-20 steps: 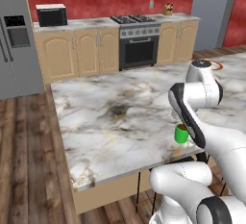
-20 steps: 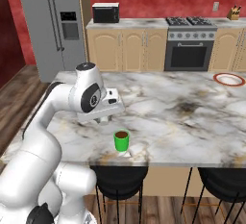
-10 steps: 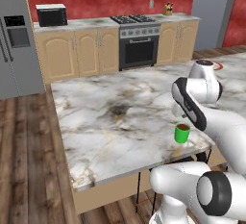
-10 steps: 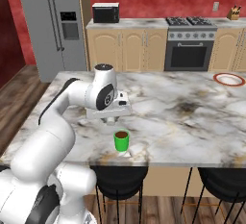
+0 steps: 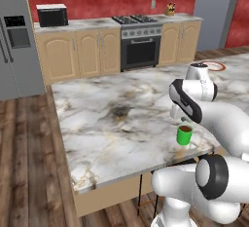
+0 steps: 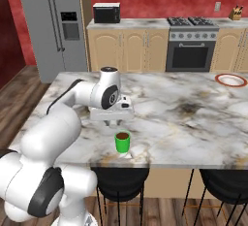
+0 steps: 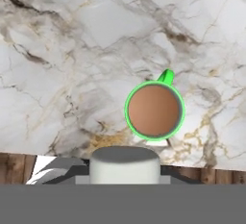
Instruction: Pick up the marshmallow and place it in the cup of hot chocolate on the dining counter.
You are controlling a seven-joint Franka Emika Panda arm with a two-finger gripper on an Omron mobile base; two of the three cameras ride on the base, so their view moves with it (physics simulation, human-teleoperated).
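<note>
Gripper (image 6: 114, 121) clamped on marshmallow (image 7: 125, 164), hanging above dining counter (image 6: 193, 118). Cup of hot chocolate (image 6: 122, 142) stands just far-right of gripper, by counter's near edge.

the arm is reaching out over the tabletop (image 6: 193, 123), elbow bent, its wrist turned so the hand is pointing straight down. the claw (image 6: 112, 121) is hanging just left and a little in front of the cup of hot chocolate (image 6: 122, 142), above it, jaws pinching the marshmallow (image 7: 125, 164).
</note>
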